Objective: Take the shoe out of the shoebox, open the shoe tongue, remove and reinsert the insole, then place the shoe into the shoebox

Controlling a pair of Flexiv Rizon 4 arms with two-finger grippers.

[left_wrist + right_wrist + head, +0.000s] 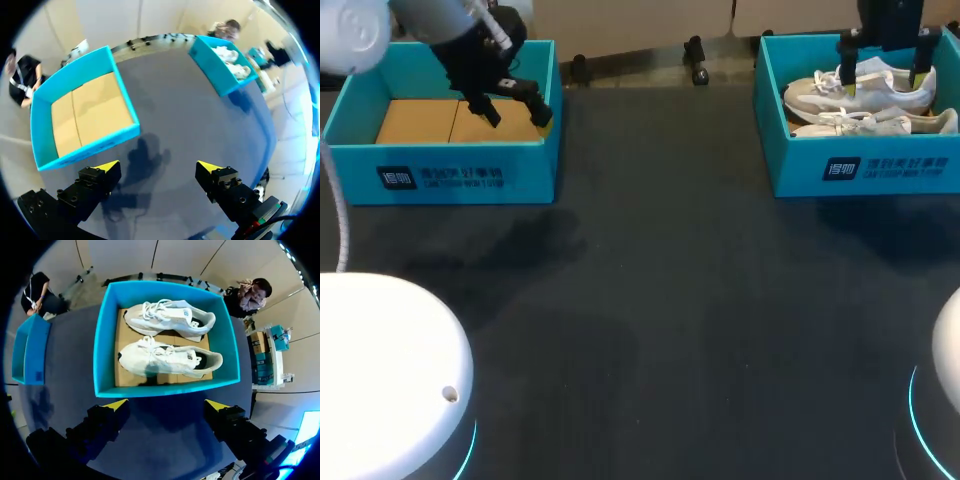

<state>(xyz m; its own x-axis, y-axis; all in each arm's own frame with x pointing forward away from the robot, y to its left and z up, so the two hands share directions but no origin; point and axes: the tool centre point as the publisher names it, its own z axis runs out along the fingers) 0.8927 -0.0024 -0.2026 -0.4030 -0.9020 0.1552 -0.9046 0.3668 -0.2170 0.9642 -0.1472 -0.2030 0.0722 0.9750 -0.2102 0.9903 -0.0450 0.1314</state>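
Where the left shoebox point(440, 170) is set at the table's point(650, 300) far left, the left gripper point(520, 115) is held over its right side, fingers spread apart. At far right, a far shoe point(810, 97) and a near shoe point(850, 125), both white, are laid side by side in the right shoebox point(860, 165). The right gripper point(883, 85) is held above them, fingers spread apart.

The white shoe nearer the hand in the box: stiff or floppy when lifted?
Probably light for its size: the white shoe looks like a padded sneaker. The sole likely keeps it fairly stiff, while the open collar may squash. Its laces lie loose, so they may dangle or snag.
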